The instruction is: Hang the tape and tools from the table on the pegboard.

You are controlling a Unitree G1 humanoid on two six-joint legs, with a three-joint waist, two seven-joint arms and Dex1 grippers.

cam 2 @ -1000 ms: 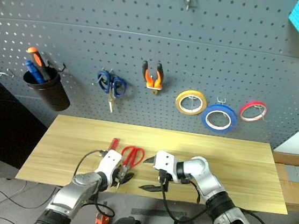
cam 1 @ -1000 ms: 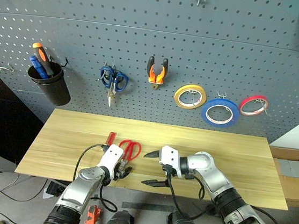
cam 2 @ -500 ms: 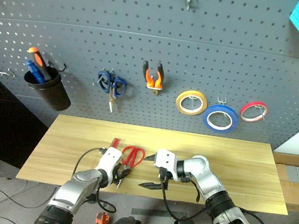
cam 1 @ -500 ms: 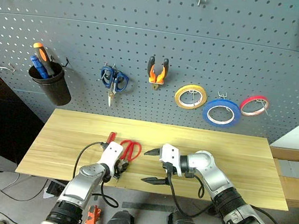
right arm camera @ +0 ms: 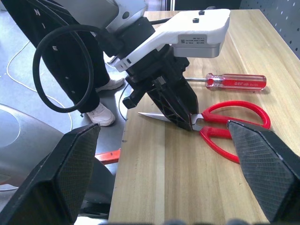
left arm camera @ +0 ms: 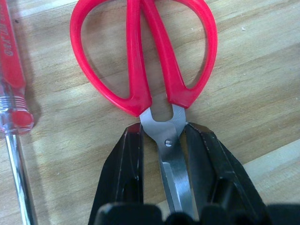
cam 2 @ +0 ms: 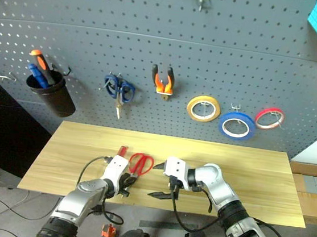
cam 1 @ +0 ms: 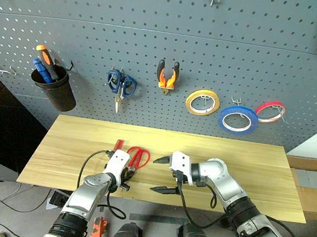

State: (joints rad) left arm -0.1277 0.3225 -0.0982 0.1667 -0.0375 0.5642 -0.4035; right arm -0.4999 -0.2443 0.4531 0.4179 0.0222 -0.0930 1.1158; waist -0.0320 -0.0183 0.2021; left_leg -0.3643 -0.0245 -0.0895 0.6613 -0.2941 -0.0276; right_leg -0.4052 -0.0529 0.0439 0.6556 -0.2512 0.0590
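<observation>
Pegboard [cam 1: 102, 9] backs the table [cam 1: 245, 162]. Left gripper [left arm camera: 163, 140] clamped on the red scissors [left arm camera: 145, 61] at the pivot, likely for a balanced lift; screwdriver [left arm camera: 11, 84] just beside it. Right gripper [cam 1: 162, 175] wide apart, empty, nearby. Blade tips showing past the fingers.

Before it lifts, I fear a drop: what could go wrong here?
The left gripper pinches the red scissors only at the thin blades near the pivot, so the heavy handles may swing or slip out. The screwdriver lies close beside and could get knocked. The blade tip stops just short of the table edge.
</observation>
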